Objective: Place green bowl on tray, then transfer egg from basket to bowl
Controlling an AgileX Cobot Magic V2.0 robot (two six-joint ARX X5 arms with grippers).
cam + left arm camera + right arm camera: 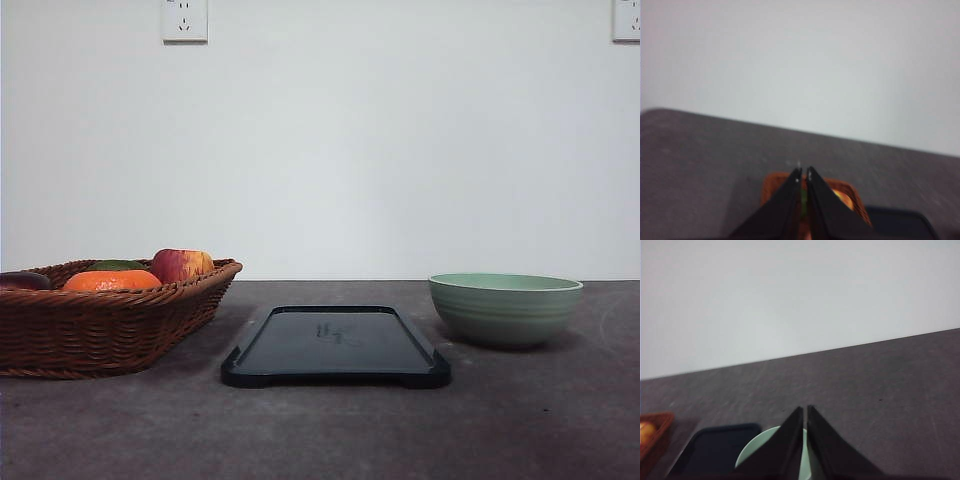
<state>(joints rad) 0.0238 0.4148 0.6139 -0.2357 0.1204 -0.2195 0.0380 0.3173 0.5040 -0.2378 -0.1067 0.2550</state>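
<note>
Wicker basket (105,320) of fruit at left, dark tray (335,347) bare in the middle, green bowl (505,309) on the table to its right; left gripper (804,174) and right gripper (805,411) both pinched closed, empty; first step unstarted, so the right must open over the bowl's rim; egg unseen.

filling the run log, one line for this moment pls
stage: start | bowl: on table, right of tray | tray: bare | left gripper: shut | right gripper: shut

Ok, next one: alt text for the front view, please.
A dark tray lies mid-table, bare, with a green bowl on the table to its right and a wicker basket holding an apple and an orange fruit to its left.
</note>
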